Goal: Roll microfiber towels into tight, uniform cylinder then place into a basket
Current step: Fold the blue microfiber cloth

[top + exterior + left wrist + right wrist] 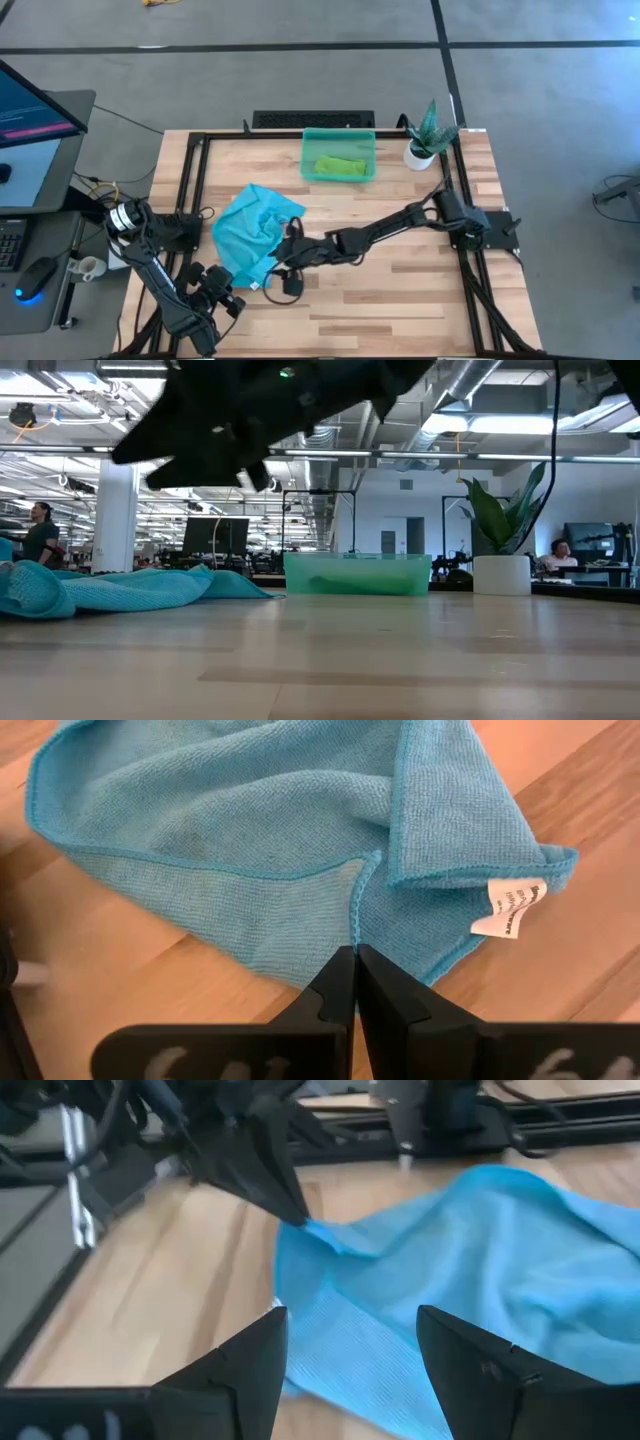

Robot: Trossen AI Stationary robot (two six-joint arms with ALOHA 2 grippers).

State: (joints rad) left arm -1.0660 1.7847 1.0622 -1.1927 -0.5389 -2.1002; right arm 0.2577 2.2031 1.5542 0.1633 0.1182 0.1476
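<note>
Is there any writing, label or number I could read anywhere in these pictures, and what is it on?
White tag sewn to the blue towel: lines of dark print, too small and blurred to read.
Pale marks on the left tool, just below its shut fingers: cut off and blurred, not readable.
Monitor beside the table: a pink band, no text readable.
Nothing else carries legible words or numbers.

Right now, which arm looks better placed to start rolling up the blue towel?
The right: its tool hangs open over the blue towel, ready to grasp. The left tool is shut, pinching the towel's edge.
</note>
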